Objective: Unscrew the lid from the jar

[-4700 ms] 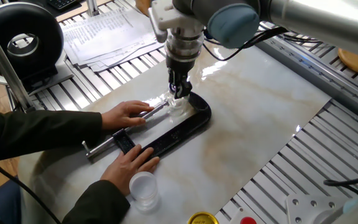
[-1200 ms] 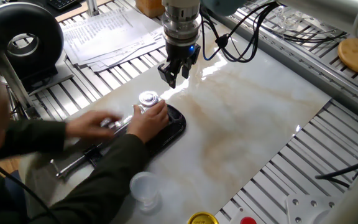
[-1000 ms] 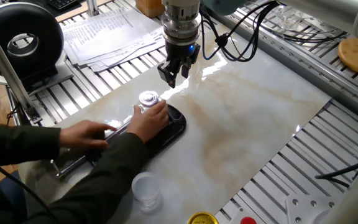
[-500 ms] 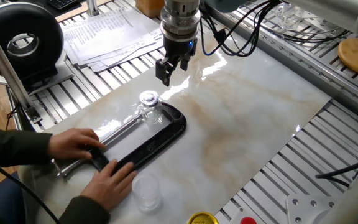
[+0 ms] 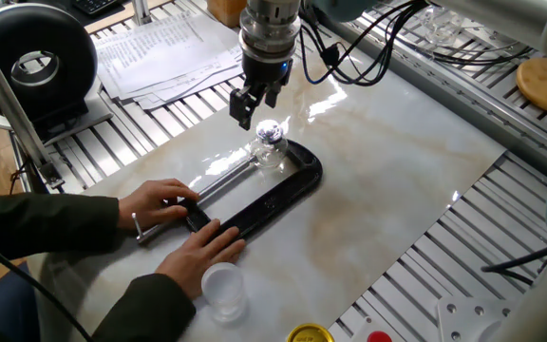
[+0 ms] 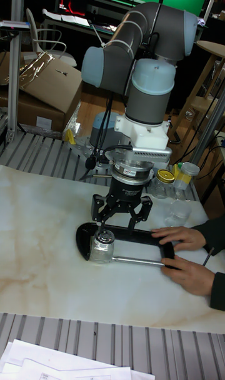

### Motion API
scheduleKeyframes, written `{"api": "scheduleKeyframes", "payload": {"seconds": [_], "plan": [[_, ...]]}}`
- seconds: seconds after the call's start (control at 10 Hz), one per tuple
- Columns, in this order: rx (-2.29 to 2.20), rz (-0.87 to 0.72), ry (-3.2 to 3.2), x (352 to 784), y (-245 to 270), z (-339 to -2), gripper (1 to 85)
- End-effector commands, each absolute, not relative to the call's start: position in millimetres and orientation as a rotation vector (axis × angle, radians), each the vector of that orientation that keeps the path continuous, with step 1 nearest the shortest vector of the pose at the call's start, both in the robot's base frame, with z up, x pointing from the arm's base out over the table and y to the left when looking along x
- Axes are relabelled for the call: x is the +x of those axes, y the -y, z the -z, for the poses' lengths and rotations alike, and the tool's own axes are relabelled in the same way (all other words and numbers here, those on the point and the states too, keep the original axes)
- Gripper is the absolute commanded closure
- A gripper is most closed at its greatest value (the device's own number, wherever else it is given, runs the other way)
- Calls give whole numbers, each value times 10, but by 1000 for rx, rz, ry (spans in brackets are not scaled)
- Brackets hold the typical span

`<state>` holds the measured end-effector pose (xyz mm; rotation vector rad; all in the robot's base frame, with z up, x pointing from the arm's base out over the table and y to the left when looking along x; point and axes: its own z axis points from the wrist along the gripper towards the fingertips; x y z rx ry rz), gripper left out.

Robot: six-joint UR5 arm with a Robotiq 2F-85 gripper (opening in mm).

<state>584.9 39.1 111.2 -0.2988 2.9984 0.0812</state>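
The small clear round jar (image 5: 270,152) stands upright on the pale marble-patterned tabletop (image 5: 387,180), clamped inside the black metal C-clamp (image 5: 272,201), which lies flat on the table. The jar sits at the curved end of the clamp, pressed between the frame and the tip of the clamp's silvery screw rod (image 5: 224,179). The small round shiny silvery lid (image 5: 270,132) is on top of the jar; in the tall fixed view the lid (image 6: 103,236) shows as a bright cap over the jar's clear body (image 6: 102,250).

The robot's two-finger gripper (image 5: 246,104) hangs above and just beside the jar, pointing down, not touching the lid. Its dark fingers (image 6: 99,209) are spread wide apart, wider than the lid, and hold nothing.

A person's two hands rest on the other end of the clamp: one hand (image 5: 160,202) grips the screw's handle end, the other hand (image 5: 199,255) lies flat against the black frame. Both arms are in dark green sleeves.

Near the table's front edge stands a wider frosted clear plastic cup (image 5: 220,288), well apart from the jar. A gold-yellow metal lid (image 5: 309,333) lies at the frame's bottom edge. Printed papers (image 5: 160,47) lie beyond the gripper.
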Motion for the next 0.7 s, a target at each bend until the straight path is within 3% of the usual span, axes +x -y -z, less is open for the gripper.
{"api": "scheduleKeyframes", "payload": {"seconds": [0.0,0.6], "plan": [[-339,-91,-2963,5910,-213,-1043,153],[-320,-66,-2948,5826,-137,-870,157]]}}
